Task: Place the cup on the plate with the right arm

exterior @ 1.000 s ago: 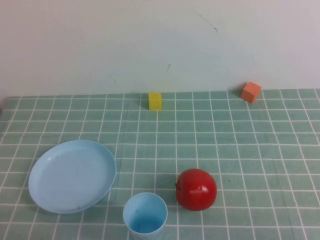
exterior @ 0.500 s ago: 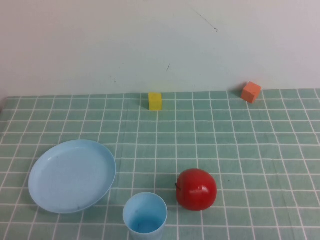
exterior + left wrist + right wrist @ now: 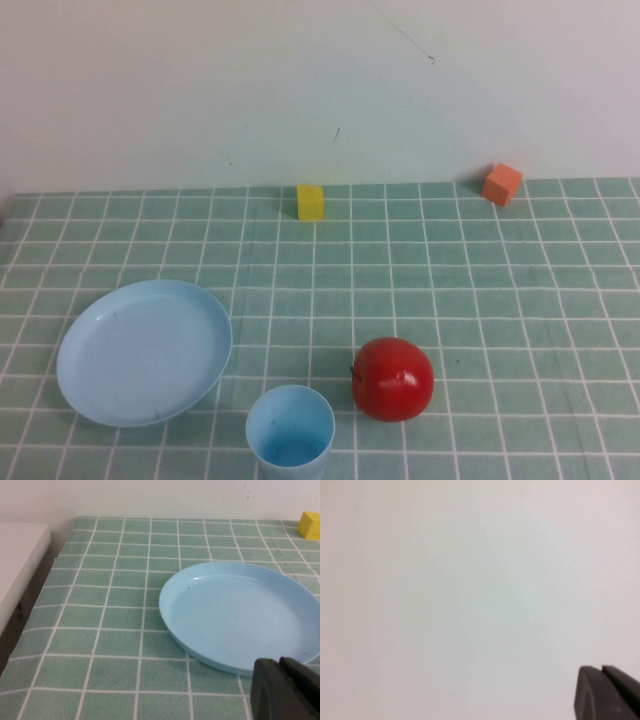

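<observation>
The small light blue cup (image 3: 290,431) stands upright and empty at the table's front edge, right of the plate. The shallow light blue plate (image 3: 145,350) lies at the front left and is empty; it also shows in the left wrist view (image 3: 240,615). Neither arm shows in the high view. My left gripper (image 3: 280,662) is shut and empty, just short of the plate's near rim. My right gripper (image 3: 601,669) is shut and empty, facing only the blank pale wall.
A red apple (image 3: 393,378) sits right beside the cup. A yellow cube (image 3: 311,201) and an orange cube (image 3: 502,184) stand at the back by the wall. The table's left edge (image 3: 50,570) drops off beside the plate.
</observation>
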You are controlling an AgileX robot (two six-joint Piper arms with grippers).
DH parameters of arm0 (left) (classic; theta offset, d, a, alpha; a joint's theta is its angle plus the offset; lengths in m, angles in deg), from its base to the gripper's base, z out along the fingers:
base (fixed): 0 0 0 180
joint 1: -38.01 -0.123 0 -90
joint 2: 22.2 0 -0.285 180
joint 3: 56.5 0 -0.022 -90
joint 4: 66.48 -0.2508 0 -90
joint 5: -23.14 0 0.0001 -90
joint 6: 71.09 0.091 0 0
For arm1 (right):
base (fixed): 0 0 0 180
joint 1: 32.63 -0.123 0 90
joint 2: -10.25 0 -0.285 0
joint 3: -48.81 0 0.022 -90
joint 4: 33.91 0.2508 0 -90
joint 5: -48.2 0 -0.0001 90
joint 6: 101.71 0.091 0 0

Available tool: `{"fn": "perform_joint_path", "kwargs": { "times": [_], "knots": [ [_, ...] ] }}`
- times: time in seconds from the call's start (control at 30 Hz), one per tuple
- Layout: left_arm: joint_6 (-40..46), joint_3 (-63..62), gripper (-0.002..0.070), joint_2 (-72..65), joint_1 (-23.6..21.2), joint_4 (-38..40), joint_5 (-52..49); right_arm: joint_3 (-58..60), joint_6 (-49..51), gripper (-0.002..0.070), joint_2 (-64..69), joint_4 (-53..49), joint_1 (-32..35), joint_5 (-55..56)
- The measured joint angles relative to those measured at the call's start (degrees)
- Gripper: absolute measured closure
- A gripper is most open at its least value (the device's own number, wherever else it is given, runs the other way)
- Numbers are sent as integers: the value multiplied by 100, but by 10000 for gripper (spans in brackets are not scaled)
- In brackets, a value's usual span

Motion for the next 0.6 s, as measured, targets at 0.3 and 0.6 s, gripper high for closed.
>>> {"fn": "perform_joint_path", "kwargs": {
  "times": [0.3, 0.6],
  "knots": [
    [0, 0, 679, 0, 3, 0, 0, -1891, 0, 679, 25, -830, 0, -1692],
    [0, 0, 679, 0, 3, 0, 0, -3235, -66, 679, 1143, -1166, 0, -3424]
  ]
}}
